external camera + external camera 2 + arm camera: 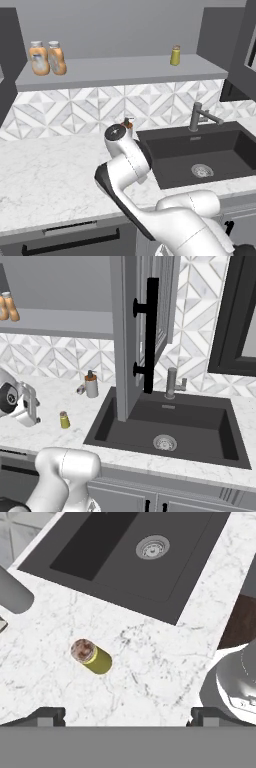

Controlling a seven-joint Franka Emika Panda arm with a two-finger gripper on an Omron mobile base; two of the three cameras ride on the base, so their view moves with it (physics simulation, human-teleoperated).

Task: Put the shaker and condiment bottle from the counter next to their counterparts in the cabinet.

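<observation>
The shaker stands upright on the counter just beside the sink; in the hand view it sits at about nine o'clock from centre, its brownish cap facing the camera, the sink corner at about two o'clock from it. The gripper hangs above it with its jaws spread wide and nothing between them — the two dark tips stand far apart at the bottom edge. In the right base view the shaker is near the pump dispenser, at roughly seven o'clock from it. Two orange bottles already stand together on the cabinet shelf, a second small shaker well apart from them. The shaker is probably light, rigid and smooth-sided — likely to tip if nudged — so a grip across the yellow body, below the cap, seems best.
</observation>
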